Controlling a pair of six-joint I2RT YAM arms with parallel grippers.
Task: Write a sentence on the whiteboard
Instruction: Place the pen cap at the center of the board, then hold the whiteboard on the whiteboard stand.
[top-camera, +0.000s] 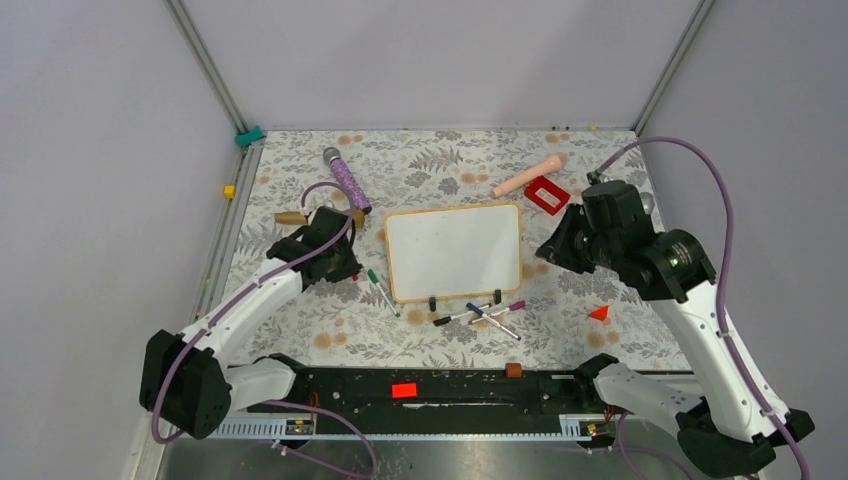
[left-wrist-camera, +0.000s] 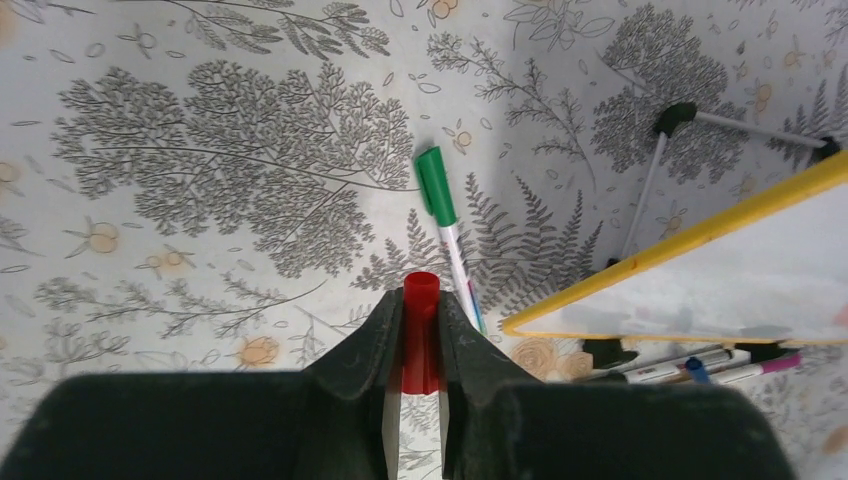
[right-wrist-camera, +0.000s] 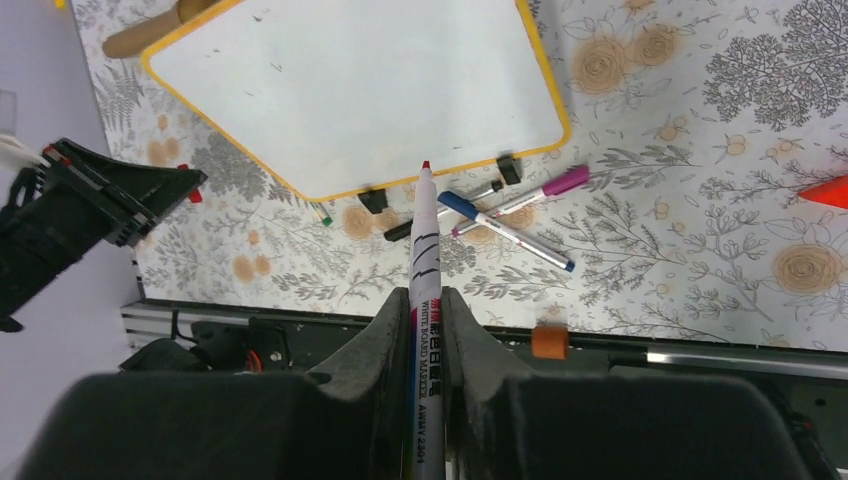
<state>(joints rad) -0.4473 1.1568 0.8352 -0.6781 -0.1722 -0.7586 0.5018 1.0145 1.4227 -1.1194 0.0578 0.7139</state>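
– Whiteboard?
– Lying flat on the floral tablecloth, mid-table, between the two arms. Yellowish wood frame, two black clip feet on the near edge. Face plain white in the right wrist view, bar a few faint specks.
– Left gripper?
– Clamped on a red cap, with the cap's end poking out past the fingertips. Held just left of the board, off its left edge, over the cloth.
– Right gripper?
– Closed tight around a whiteboard marker, with the red tip bared and aimed toward the board's near edge. Raised off to the board's right side, clear of the frame.
– Anything lying around the board?
– Green-capped marker on the cloth just off the near-left corner. Loose cluster of markers just beside the clip feet, magenta and blue caps among them. Purple handled thing toward the far left. Pink-beige stick and red square frame by the far-right corner. Small red cone at the near right, well apart from the board.
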